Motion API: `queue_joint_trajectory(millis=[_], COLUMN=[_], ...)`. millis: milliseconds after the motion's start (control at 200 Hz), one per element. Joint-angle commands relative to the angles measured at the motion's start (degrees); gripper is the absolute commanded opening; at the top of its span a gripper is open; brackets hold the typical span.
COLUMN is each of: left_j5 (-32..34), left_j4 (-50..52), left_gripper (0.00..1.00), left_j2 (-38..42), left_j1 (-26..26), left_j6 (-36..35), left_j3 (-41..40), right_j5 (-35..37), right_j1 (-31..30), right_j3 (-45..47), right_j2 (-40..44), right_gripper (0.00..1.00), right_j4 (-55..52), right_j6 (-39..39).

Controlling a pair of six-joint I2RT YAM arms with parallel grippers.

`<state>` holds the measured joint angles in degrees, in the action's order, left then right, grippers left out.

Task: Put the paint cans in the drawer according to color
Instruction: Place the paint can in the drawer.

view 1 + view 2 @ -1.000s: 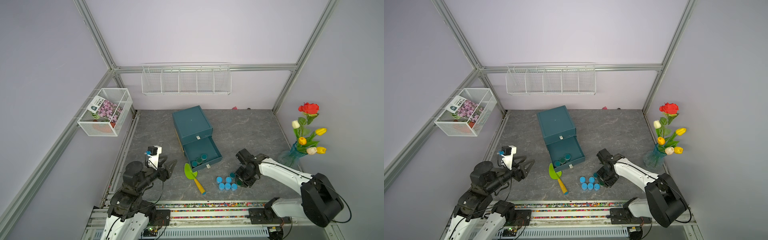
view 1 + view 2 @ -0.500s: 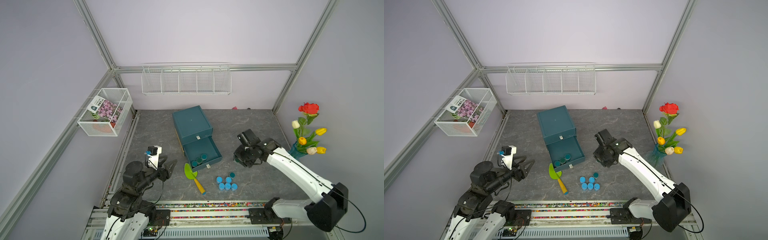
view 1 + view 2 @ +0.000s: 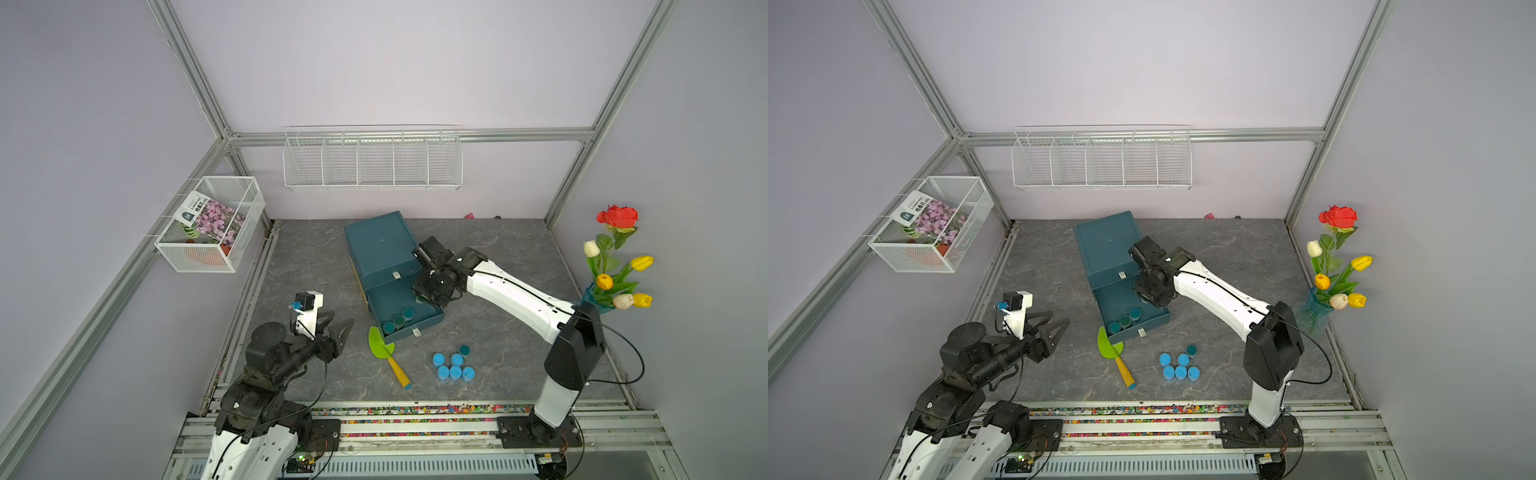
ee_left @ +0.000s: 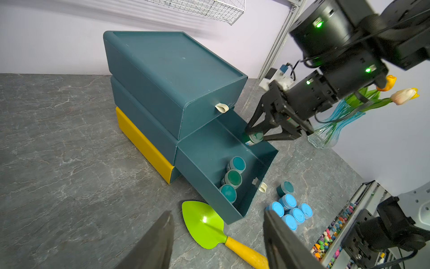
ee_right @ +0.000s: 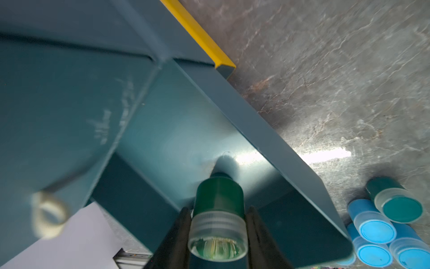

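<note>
Dropping off a green one
The right gripper point(image 4: 256, 135) pinches a dark green paint can point(image 5: 217, 205) over the open drawer point(image 4: 209, 145); next, lower it by the three green cans point(image 4: 233, 178); let go.

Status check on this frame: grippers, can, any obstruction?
Left gripper open, empty. Right gripper shut on dark teal can, over open drawer. Three teal cans at drawer front; nothing under held can.
</note>
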<state>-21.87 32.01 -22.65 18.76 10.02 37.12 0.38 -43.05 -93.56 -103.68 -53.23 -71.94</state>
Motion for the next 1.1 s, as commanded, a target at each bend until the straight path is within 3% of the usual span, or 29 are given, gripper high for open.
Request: queue_joint_trajectory(millis=[0, 140, 555, 670, 810, 875, 1095], left_j5=[0.60, 0.60, 0.57, 0.54, 0.59, 0.56, 0.46], left_j4=[-0.56, -0.63, -0.63, -0.72, -0.67, -0.63, -0.61], left_gripper=[0.64, 0.64, 0.64, 0.64, 0.64, 0.64, 0.64], left_j2=[0.52, 0.51, 0.30, 0.15, 0.15, 0.17, 0.20], left_j1=[0.18, 0.13, 0.21, 0.14, 0.11, 0.13, 0.13], left_j6=[0.26, 0.26, 0.22, 0.21, 0.20, 0.20, 0.16], left_j3=[-0.39, -0.39, -0.39, -0.43, -0.39, -0.39, -0.39], right_j5=[0.55, 1.99, -2.37, -3.28, -3.21, -2.48, 3.24], right_j1=[-0.11, -0.14, -1.16, -1.25, -1.25, -1.17, 0.14], right_j3=[0.18, 0.40, -0.16, -0.65, -0.74, -1.20, -3.99], right_j2=[-0.52, -2.14, -5.34, -5.73, -5.28, -4.57, 2.68], right_gripper=[0.10, 0.10, 0.11, 0.20, 0.48, 0.55, 0.54], right_j4=[0.32, 0.45, 1.13, 0.94, 0.42, -0.05, -2.74], right_j6=[0.12, 1.26, 1.54, 1.54, 1.50, 1.69, 4.01])
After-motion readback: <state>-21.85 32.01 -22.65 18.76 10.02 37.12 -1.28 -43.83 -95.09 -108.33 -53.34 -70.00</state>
